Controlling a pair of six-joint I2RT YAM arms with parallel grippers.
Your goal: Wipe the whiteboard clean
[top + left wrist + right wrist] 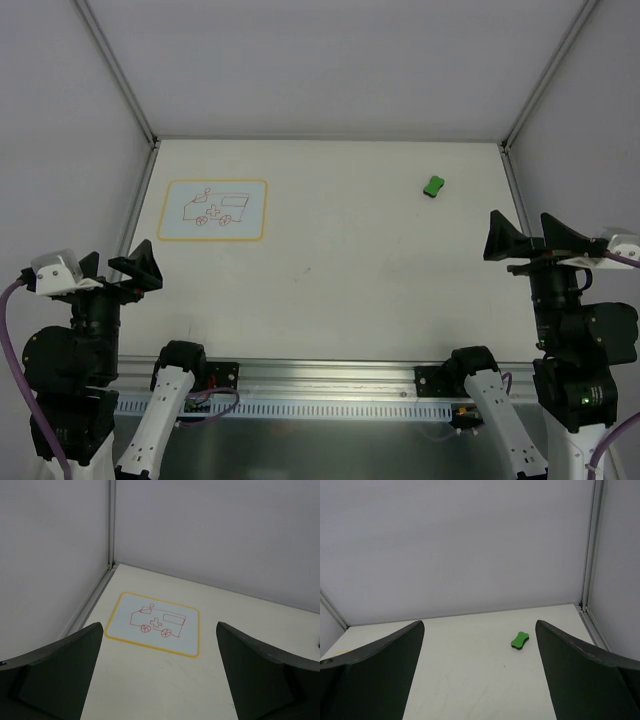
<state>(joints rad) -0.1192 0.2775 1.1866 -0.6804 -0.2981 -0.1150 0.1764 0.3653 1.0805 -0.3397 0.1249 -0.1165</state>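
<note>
Both my arms sit low in the bottom corners of the top view, and neither one is gripping anything. My left gripper (115,268) has its fingers spread wide with only air between them, and my right gripper (532,240) is just as wide and just as empty. The whiteboard (213,210) lies flat on the table (350,280) in the upper left of the top view, ahead of my left arm and well apart from it. In the left wrist view it sits mid-frame between my dark fingers, and the red line drawing (156,621) of a little vehicle is whole, every stroke crisp. Over in the upper right of the top view, the small green block (434,185) rests alone near the back wall, ahead of my right arm. That's the eraser, I reckon. So by my reading nothing is done yet: the block has to be picked up and carried across, and the entire drawing wiped off.
</note>
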